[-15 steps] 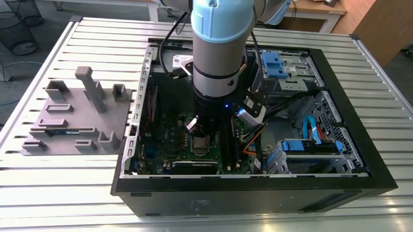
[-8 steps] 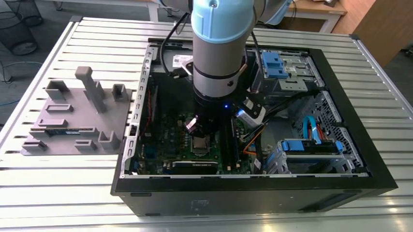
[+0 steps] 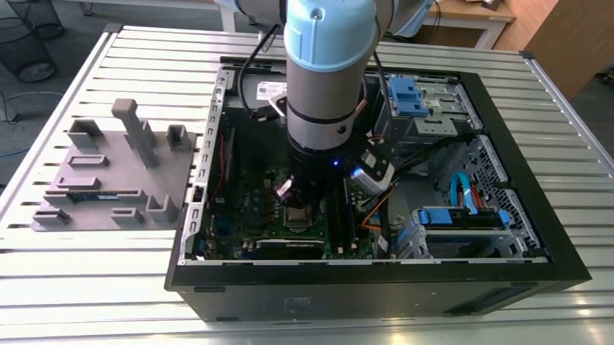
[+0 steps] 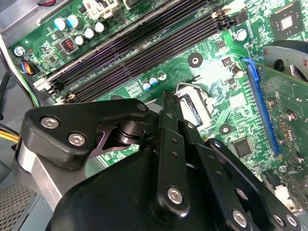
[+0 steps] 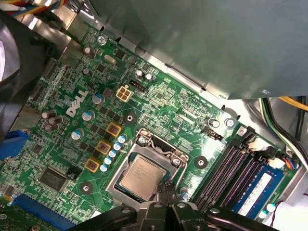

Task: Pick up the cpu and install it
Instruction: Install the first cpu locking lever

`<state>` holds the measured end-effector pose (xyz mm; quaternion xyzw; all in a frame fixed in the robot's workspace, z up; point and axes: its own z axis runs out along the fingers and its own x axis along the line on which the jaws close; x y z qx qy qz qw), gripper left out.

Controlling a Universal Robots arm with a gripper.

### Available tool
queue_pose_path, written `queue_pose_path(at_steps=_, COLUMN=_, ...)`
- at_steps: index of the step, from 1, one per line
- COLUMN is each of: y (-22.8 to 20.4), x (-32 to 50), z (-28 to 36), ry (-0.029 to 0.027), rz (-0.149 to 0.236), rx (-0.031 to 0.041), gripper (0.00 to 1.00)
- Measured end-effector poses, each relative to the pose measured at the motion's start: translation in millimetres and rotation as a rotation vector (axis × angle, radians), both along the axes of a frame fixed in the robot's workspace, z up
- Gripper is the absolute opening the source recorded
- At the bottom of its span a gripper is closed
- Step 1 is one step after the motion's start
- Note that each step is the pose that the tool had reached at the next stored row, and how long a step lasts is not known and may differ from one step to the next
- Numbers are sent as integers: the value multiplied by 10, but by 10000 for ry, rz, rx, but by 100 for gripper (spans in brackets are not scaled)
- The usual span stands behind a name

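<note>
The cpu (image 5: 141, 174), a small square chip with a silver top, lies flat in the metal socket frame (image 5: 144, 142) on the green motherboard (image 5: 159, 103). In the exterior view the cpu (image 3: 298, 216) sits directly beneath my gripper (image 3: 295, 204), which reaches down into the open computer case (image 3: 499, 136). My gripper (image 5: 166, 187) stands at one edge of the chip with its black fingers (image 4: 169, 125) drawn together. Nothing shows between them. The second wrist view has part of the socket (image 4: 198, 109) beyond the fingertips.
Black memory slots (image 5: 226, 168) run beside the socket, one holding a blue stick (image 5: 257, 190). A green card (image 4: 284, 120) stands in a blue slot nearby. Left of the case, on the slatted table, a grey tray (image 3: 106, 172) holds a green memory stick (image 3: 96, 194). Drive bays and cables fill the case's right side.
</note>
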<state>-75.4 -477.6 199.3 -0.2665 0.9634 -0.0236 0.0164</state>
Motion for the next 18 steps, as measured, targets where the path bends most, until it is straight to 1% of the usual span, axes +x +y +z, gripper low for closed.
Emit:
queue_pose_path(at_steps=4, y=-8, x=1, z=-25, ry=1, rz=-12, rx=-2, gripper=11)
queue_pose_path(at_steps=11, y=-8, x=8, z=-27, ry=0, rz=-13, rx=2, gripper=11)
queue_pose_path(at_steps=18, y=-31, x=32, z=-32, ry=-1, rz=-152, rx=-7, gripper=11)
